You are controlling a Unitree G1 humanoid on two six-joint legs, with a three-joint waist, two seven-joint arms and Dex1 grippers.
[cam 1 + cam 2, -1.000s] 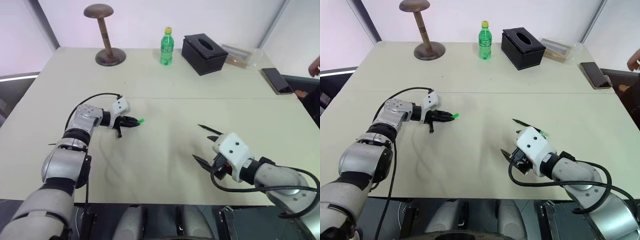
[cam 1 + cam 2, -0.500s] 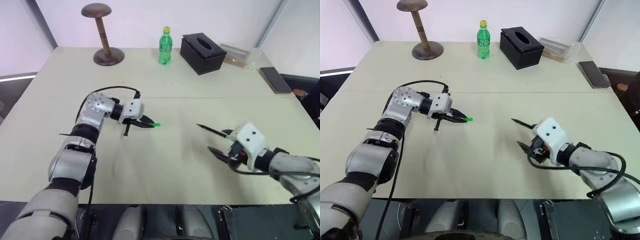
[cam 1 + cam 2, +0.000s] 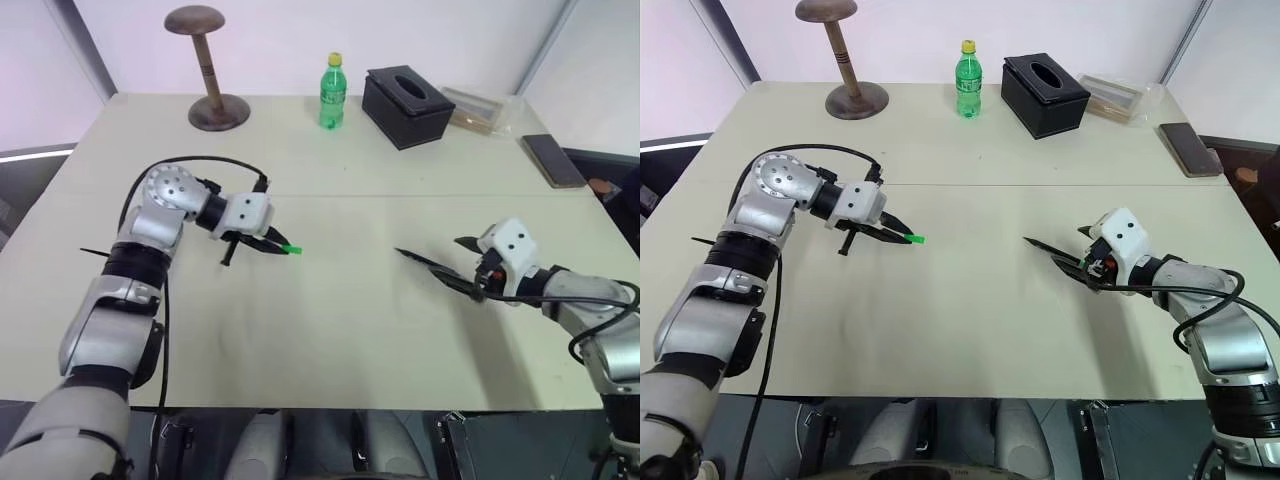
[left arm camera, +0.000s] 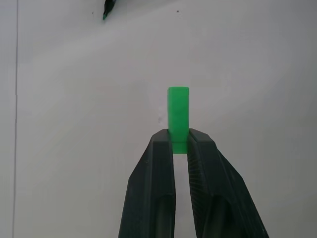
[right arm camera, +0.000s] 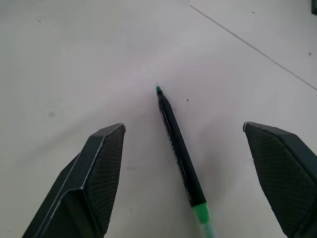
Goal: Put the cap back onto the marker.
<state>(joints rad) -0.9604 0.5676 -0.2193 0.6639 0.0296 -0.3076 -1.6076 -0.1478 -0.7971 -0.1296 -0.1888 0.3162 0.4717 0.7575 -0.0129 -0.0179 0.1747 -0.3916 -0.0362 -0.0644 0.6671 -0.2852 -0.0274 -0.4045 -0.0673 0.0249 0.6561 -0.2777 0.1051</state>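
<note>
Right wrist view: the marker (image 5: 181,148) lies flat on the table (image 5: 59,59), straight ahead of the right gripper (image 5: 183,127). It sits between that gripper's two widely spread fingers and touches neither. Its long axis runs almost along the gripper's own line of reach, with the green writing tip pointing away from the wrist and the rear end nearest the palm. The right arm is therefore much the nearer one. A grasp across the barrel would likely need only a short advance before the fingers close.

The cap (image 4: 178,111) is pinched by its near end between the closed fingertips of the left gripper (image 4: 179,135) and juts forward beyond them. The marker's tip lies well apart, far ahead of that hand. The cap's open end probably faces forward, though that is not clear.
</note>
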